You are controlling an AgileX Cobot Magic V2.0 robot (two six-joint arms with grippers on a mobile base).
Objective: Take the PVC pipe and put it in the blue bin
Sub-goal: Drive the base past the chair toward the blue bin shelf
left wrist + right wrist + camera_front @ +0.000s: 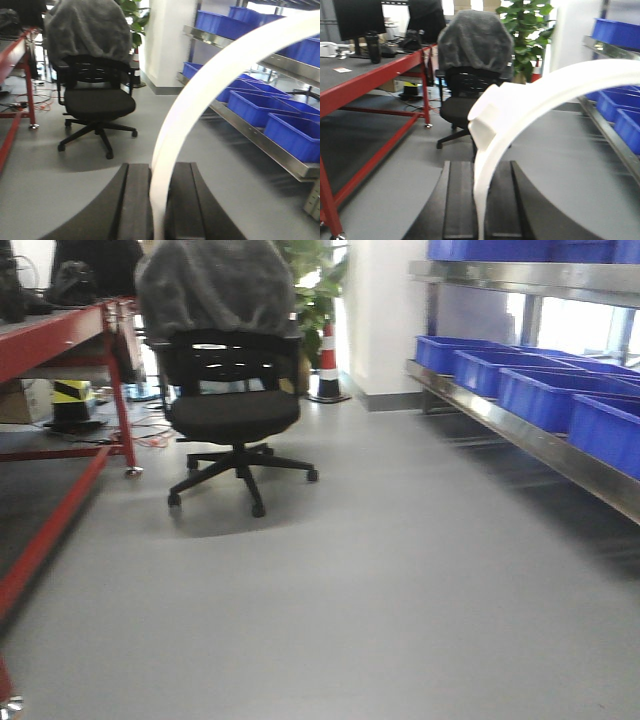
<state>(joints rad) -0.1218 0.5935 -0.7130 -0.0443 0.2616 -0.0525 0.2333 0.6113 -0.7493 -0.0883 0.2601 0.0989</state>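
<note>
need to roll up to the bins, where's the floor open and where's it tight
Open: the grey floor between the office chair and the steel shelf holding the blue bins, from the foreground back to the traffic cone. Tight: left of the chair, where cables and boxes lie under the red table.

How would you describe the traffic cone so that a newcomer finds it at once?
Look at the white pillar left of the shelves with blue bins. At its foot, between the pillar and the black office chair, stands the traffic cone, in front of a green plant. It alone carries red and white stripes on a dark base.
</note>
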